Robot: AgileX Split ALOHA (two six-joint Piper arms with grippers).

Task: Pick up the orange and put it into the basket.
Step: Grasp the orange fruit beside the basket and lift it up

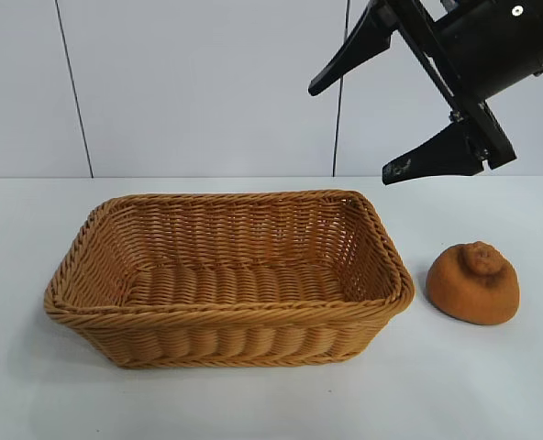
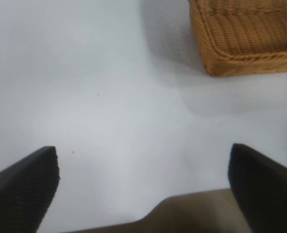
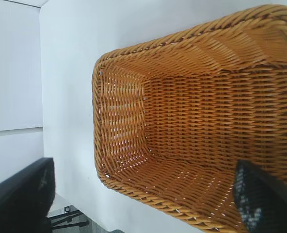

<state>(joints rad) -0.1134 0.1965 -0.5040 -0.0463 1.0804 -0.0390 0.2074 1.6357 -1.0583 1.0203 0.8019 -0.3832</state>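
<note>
The orange [image 1: 473, 284], a dull orange-brown lump with a knobby bump on top, lies on the white table just right of the basket [image 1: 226, 316]. The basket is a large tan wicker one with nothing in it. My right gripper [image 1: 349, 135] hangs open in the air above the basket's far right corner, up and left of the orange, holding nothing. In the right wrist view its open fingers [image 3: 262, 201] frame the basket's inside and rim [image 3: 96, 97]; the orange does not show there. My left gripper [image 2: 143, 165] is open over bare table, with a basket corner [image 2: 245, 39] farther off.
A white panelled wall [image 1: 198, 82] stands behind the table. A brown surface [image 2: 192, 213] shows beyond the table's edge by the left gripper.
</note>
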